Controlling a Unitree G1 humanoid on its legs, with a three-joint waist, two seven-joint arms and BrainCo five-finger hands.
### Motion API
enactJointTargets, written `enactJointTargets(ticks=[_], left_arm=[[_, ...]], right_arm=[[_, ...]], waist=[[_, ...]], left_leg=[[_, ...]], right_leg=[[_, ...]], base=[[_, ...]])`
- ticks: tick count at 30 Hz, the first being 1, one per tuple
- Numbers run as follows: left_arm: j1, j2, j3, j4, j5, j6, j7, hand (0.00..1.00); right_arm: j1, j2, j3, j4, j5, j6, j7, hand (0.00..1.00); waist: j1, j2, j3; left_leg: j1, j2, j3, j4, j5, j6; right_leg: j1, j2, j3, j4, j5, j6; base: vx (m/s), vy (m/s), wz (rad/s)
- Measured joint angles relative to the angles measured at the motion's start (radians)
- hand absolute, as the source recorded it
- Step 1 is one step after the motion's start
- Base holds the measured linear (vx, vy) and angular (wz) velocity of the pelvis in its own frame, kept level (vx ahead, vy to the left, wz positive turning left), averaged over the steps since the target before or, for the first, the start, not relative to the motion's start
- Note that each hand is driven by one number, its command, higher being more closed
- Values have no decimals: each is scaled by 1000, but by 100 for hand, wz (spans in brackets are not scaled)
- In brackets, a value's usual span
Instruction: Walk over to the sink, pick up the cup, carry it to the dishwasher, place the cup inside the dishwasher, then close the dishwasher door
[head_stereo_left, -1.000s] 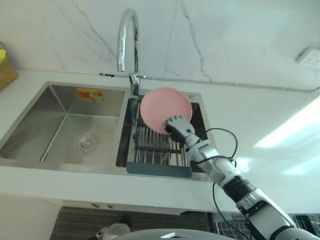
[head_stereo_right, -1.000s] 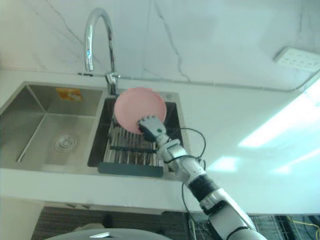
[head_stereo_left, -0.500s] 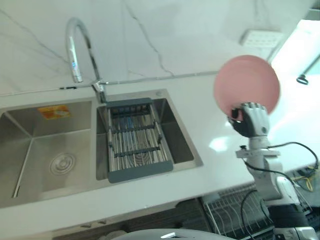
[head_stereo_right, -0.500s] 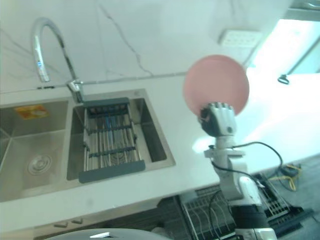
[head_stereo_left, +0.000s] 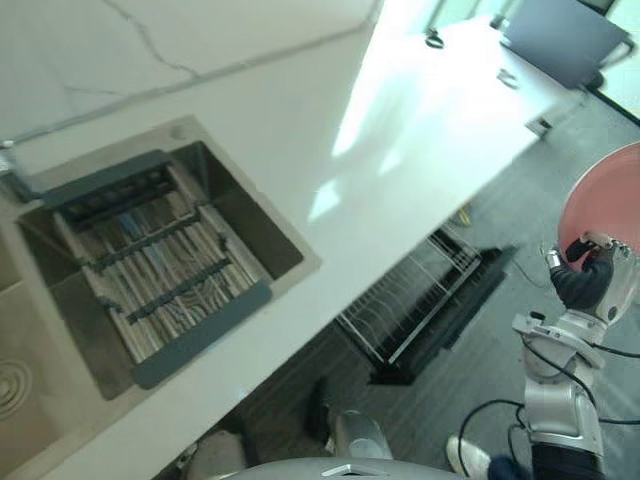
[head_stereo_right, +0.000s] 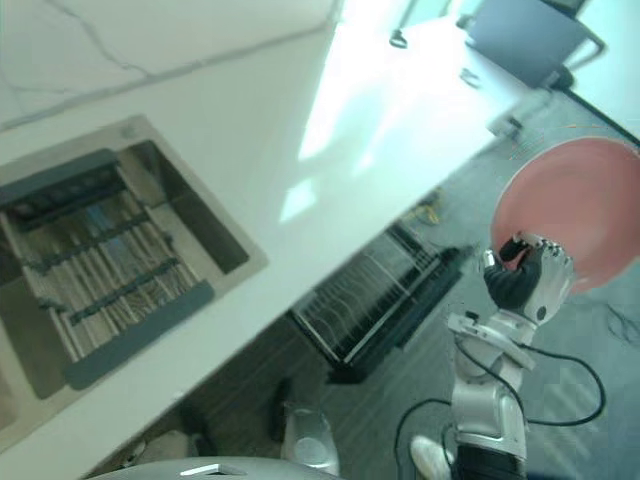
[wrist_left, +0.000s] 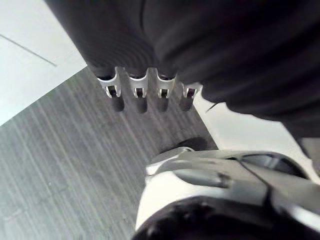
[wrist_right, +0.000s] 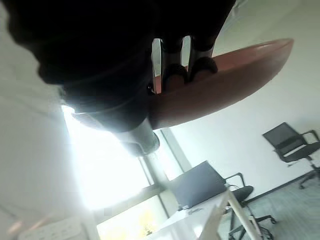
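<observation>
A round pink plate (head_stereo_right: 575, 205), not a cup, is held upright in my right hand (head_stereo_right: 528, 283), whose fingers are curled round its lower rim. Hand and plate hang above the grey floor, to the right of the counter and beyond the pulled-out dishwasher rack (head_stereo_left: 420, 300). In the right wrist view the dark-tipped fingers (wrist_right: 184, 71) press on the plate (wrist_right: 235, 75) from close by. My left hand (wrist_left: 145, 92) hangs over the floor with straight fingers and holds nothing.
The white counter (head_stereo_left: 400, 130) runs across the view, with the steel sink (head_stereo_left: 265, 235) and its grey drain rack (head_stereo_left: 150, 260) at the left. The wire dishwasher rack juts out under the counter's edge. A dark chair (head_stereo_right: 520, 40) stands far right.
The camera has swung to the right, so the sink has slid to the left. My right hand has carried the pink plate from over the counter out past its edge, above the floor.
</observation>
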Motion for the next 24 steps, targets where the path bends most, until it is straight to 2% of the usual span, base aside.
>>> enactJointTargets(ticks=[1, 2, 3, 4, 5, 6, 7, 9, 12, 17, 24], left_arm=[[-3, 4, -6, -7, -32, 7, 10, 0], [-5, 7, -5, -15, -50, 12, 15, 0], [-10, 13, -3, -21, -87, 11, 27, 0], [-17, 13, -2, -36, -116, 10, 38, 0], [-21, 10, -1, -43, -131, 7, 41, 0], [-26, -1, 5, -44, -164, 2, 51, 0], [-24, -12, 14, -44, -189, -1, 60, 0], [-17, -24, 24, -44, -228, -10, 82, 0], [-16, -31, 33, -45, -270, -11, 98, 0], [-9, -42, 35, -48, -283, -16, 103, 0], [7, -66, 35, -56, -305, -16, 100, 0]], right_arm=[[10, 14, 1, 1, 14, -5, 2, 100], [12, 26, 4, 1, 21, -9, 2, 100], [5, 40, 28, 1, 26, -12, 9, 100], [-7, 41, 77, 1, 26, -20, 20, 100], [-15, 44, 103, 2, 26, -26, 32, 100], [-24, 57, 159, 7, 25, -29, 52, 100], [-13, 67, 214, 14, 25, -28, 69, 100], [18, 71, 262, 75, 25, -17, 99, 100], [17, 100, 278, 154, 27, 20, 126, 100], [15, 99, 279, 170, 31, 40, 158, 100], [-13, 101, 279, 255, 32, 60, 206, 100]], waist=[[-2, -12, -10], [-3, -10, -9], [13, -17, -14], [24, -32, -24], [31, -26, -25], [43, -1, -26], [52, 14, -27], [55, 27, -29], [69, 33, -29], [72, 52, -14], [103, 96, 0]], left_leg=[[-5, 9, 6, 13, 3, 0], [-12, 11, 16, 30, 5, -3], [-25, 17, 47, 64, -3, 1], [-56, 41, 80, 130, -30, -13], [-74, 53, 85, 162, -46, -27], [-97, 91, 107, 200, -58, -34], [-103, 106, 115, 207, -56, -37], [-99, 109, 115, 205, -48, -40], [-92, 102, 108, 180, -23, -35], [-57, 52, 60, 104, 25, -22], [-44, -13, -17, 19, 76, -3]], right_leg=[[15, -20, -28, 110, -110, 3], [40, -34, -38, 152, -161, 17], [93, -56, -49, 146, -210, 42], [124, -36, -35, 35, -198, 80], [145, -14, -28, -36, -179, 94], [174, 37, -4, -173, -106, 90], [190, 59, 8, -249, -64, 86], [197, 68, 12, -267, -52, 81], [200, 69, 4, -277, -47, 78], [246, 53, -34, -304, -37, 86], [277, 27, -113, -304, -43, 104]], base=[[22, -50, -49], [62, -80, -47], [37, -136, -82], [-32, -154, -94], [-113, -182, -106], [-171, -187, -93], [-139, -149, -76], [-116, -47, -17], [-84, -2, 8], [-58, 48, 29], [-29, 77, 36]])
